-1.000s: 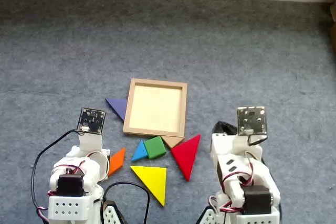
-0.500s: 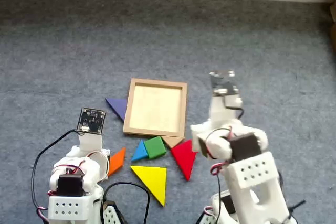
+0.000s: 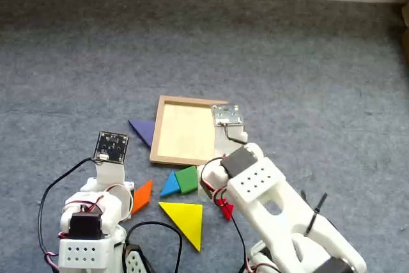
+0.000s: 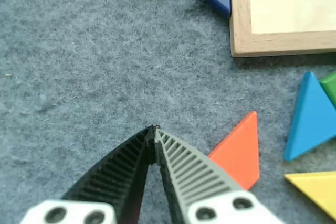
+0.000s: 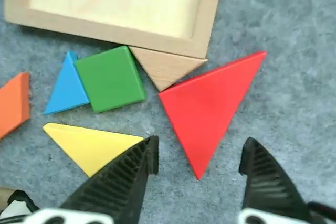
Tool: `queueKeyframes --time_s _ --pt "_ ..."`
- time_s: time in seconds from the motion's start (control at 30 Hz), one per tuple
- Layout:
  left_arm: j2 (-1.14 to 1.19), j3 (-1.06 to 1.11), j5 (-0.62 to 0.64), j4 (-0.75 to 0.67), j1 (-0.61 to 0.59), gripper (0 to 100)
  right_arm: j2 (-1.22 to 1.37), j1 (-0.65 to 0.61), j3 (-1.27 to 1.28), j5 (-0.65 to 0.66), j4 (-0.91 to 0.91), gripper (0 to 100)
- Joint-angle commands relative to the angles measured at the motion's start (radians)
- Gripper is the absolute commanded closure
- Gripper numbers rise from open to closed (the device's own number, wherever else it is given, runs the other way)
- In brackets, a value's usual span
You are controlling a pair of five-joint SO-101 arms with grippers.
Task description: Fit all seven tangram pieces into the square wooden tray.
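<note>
Lying outside the wooden tray [image 5: 206, 14], the tan triangle [image 5: 167, 66] touches its rim.

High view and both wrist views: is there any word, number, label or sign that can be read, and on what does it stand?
No text can be read.
The wooden tray and the tangram pieces bear no print.
Any marks on the wrist camera board are too small to read.

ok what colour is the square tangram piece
Green. The square piece shows best in the right wrist view, beside the blue triangle.
</note>
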Motion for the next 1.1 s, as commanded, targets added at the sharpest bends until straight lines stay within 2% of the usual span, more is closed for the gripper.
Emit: queueKeyframes --time_s 0.0,0.13,0.5,0.73,1.07 --pt "-0.041 0.019 -0.005 0.006 -0.010 99 0.059 -0.013 -0.015 -0.055 -0.073 72.7" --pt "-0.041 0.019 -0.005 0.006 -0.010 99 0.128 -0.008 -0.010 -0.072 -0.194 72.8" --pt "-0.041 0.019 -0.005 0.006 -0.010 99 0.163 -0.008 0.010 -0.118 -0.248 72.7" --pt "-0.041 0.019 -0.005 0.006 -0.010 99 0.291 -0.004 0.025 -0.121 -0.249 72.4" --pt "-0.041 0.019 -0.005 0.006 -0.010 99 0.332 0.091 0.025 -0.121 -0.346 72.4"
